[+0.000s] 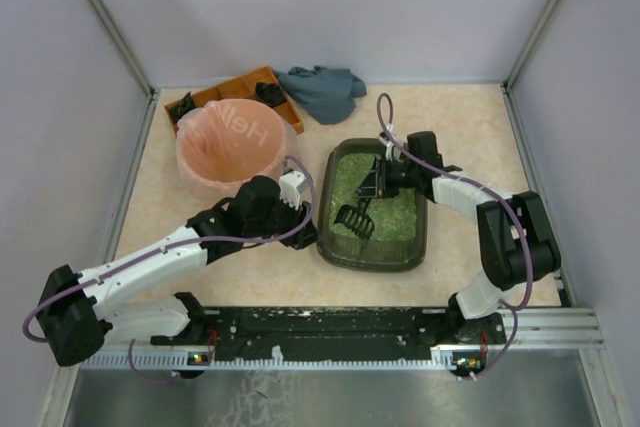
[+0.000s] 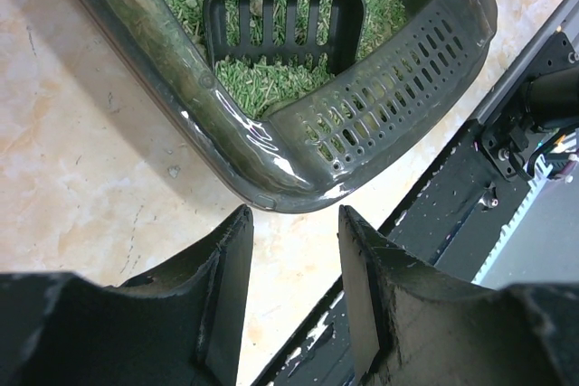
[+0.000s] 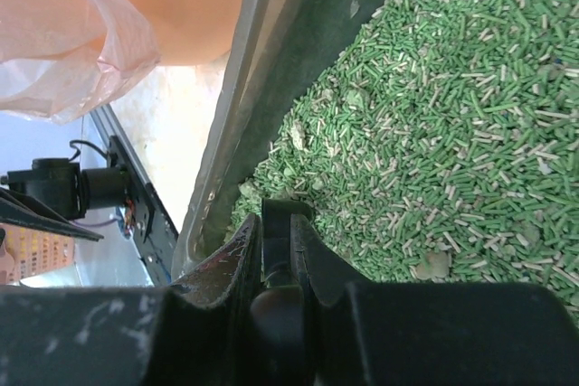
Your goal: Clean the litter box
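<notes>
The litter box (image 1: 375, 261) is a dark grey-green tray of pale green granules (image 3: 434, 115) at centre right. A black slotted scoop (image 1: 353, 219) rests head-down in the granules near its left wall. My right gripper (image 1: 383, 175) is over the box and shut on the scoop's handle (image 3: 288, 208). My left gripper (image 1: 305, 219) is open and empty, just outside the box's near-left corner (image 2: 271, 164). The left wrist view shows the scoop head (image 2: 280, 29) inside the box beyond that corner. The right wrist view shows the box's left wall (image 3: 271, 70).
A round bin with a pink bag (image 1: 235, 142) stands left of the box, close behind my left arm. An orange compartmented tray (image 1: 240, 89) and a grey cloth (image 1: 322, 90) lie at the back. A black rail (image 1: 340, 325) runs along the near edge.
</notes>
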`<action>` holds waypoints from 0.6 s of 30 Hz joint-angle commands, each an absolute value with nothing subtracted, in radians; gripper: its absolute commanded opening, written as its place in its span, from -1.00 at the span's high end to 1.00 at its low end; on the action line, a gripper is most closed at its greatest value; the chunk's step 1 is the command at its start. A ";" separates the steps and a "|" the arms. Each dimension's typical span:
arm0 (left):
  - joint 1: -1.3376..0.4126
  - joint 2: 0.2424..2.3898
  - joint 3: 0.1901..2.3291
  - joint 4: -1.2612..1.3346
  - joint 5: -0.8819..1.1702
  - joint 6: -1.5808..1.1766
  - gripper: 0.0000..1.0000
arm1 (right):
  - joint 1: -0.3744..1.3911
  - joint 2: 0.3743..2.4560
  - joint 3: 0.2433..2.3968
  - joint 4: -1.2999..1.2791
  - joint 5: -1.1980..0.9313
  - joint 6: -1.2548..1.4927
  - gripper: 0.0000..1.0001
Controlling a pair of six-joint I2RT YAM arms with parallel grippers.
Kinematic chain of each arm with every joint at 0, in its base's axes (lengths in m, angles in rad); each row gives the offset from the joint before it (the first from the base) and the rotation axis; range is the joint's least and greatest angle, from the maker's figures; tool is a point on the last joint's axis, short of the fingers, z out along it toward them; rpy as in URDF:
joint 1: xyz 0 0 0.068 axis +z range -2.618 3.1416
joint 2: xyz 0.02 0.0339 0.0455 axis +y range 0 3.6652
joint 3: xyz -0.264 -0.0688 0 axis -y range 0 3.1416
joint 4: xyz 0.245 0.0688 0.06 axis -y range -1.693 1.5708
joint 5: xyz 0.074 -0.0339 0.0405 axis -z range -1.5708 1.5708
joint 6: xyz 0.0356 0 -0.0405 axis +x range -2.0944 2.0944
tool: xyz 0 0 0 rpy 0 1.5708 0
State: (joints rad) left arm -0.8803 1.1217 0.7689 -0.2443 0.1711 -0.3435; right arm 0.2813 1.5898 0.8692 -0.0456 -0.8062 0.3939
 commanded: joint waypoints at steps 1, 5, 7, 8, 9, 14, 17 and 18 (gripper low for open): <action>-0.884 1.097 0.772 -0.253 0.159 -0.328 0.03 | 0.243 1.522 0.877 0.108 -0.797 0.447 1.00; -0.885 1.095 0.769 -0.255 0.154 -0.327 0.03 | 0.216 1.498 0.877 0.123 -0.779 0.446 1.00; -0.884 1.095 0.769 -0.255 0.155 -0.325 0.03 | 0.206 1.487 0.880 0.128 -0.771 0.444 1.00; -0.884 1.096 0.770 -0.255 0.154 -0.322 0.03 | 0.202 1.482 0.881 0.132 -0.766 0.445 1.00; -0.884 1.095 0.770 -0.256 0.154 -0.322 0.03 | 0.195 1.477 0.882 0.134 -0.760 0.444 1.00; -0.884 1.094 0.772 -0.259 0.151 -0.322 0.03 | 0.170 1.444 0.889 0.137 -0.724 0.432 1.00; -0.884 1.092 0.770 -0.262 0.148 -0.319 0.03 | 0.162 1.410 0.898 0.112 -0.679 0.395 1.00; -0.884 1.091 0.771 -0.262 0.147 -0.319 0.03 | 0.162 1.396 0.903 0.092 -0.660 0.369 1.00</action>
